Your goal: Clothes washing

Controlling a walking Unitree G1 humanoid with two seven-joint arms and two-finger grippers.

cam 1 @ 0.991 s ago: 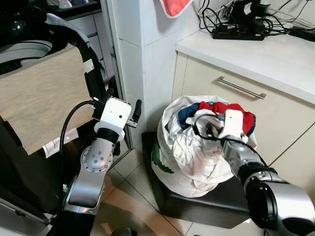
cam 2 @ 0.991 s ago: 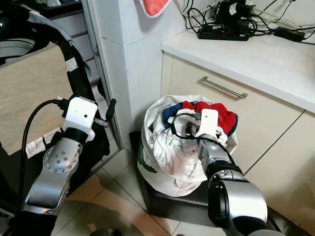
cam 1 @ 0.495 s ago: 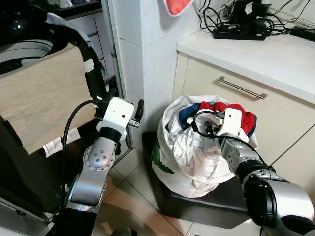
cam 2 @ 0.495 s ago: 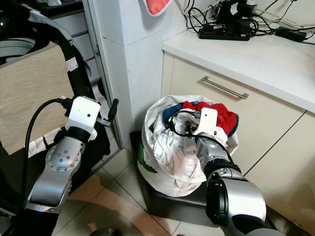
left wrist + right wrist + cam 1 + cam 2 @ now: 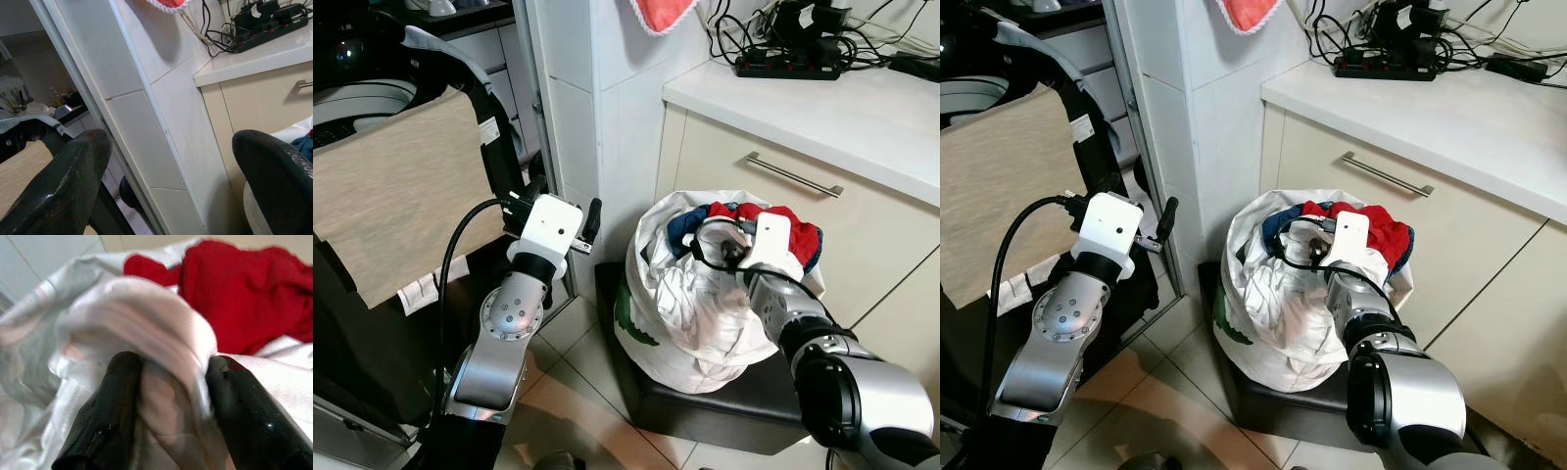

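Home laundry corner, tiled wall (image 5: pixel 597 127) and floor (image 5: pixel 578 392), white counter (image 5: pixel 822 108) over cabinet drawer (image 5: pixel 783 196), top-loading washing machine (image 5: pixel 357 98), full laundry bag (image 5: pixel 685 304).

We observed a white laundry bag (image 5: pixel 690 313) standing upright at the lower centre of the head view, open at the top. It was stuffed with white cloth (image 5: pixel 161 347), bunched and creased. Red garments (image 5: pixel 773 220) and a blue one (image 5: pixel 683 225) lay at its upper rim.
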